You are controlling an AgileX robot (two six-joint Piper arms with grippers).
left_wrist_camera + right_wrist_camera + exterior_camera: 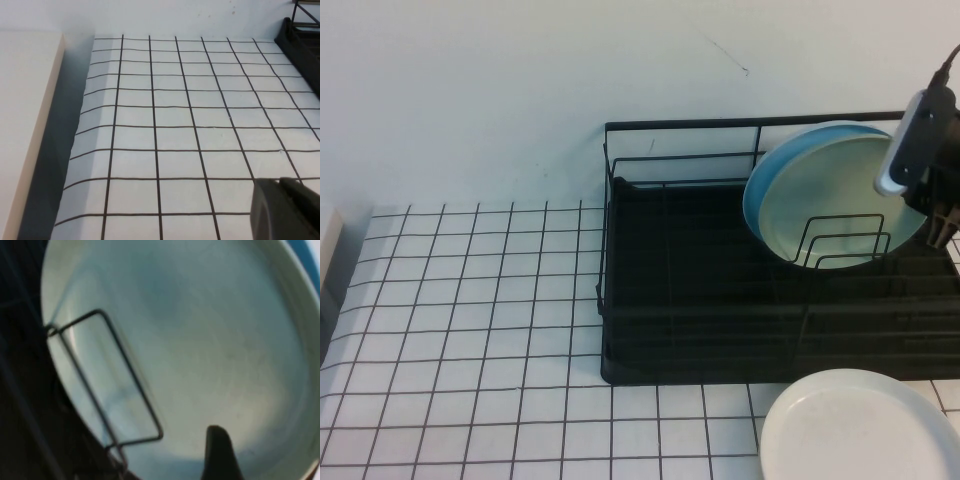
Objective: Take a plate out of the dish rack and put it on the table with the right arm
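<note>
Nearest my high camera sits a white plate [860, 425], cut off by the frame's lower edge, lying flat on the table [470, 330] just in front of the dish rack [720, 310]. From the left, the gridded table is bare and roomy up to the rack's left wall. My left gripper [287, 210] shows only as a dark corner in its wrist view, at the lower right, well away from the rack; I cannot tell whether it is parted or closed. Inside the rack, the pale mint-green plate [840, 195] stands on edge, tilted back against a sky-blue plate [760, 195] behind it, with wire loop dividers [845, 240] crossing its lower face. My right gripper [935, 215] hangs at the plate's right rim, arm partly cut off by the frame edge. Its wrist view shows one dark fingertip [217, 452] over the plate's face, blurred; the jaws look spread, grasping nothing.
</note>
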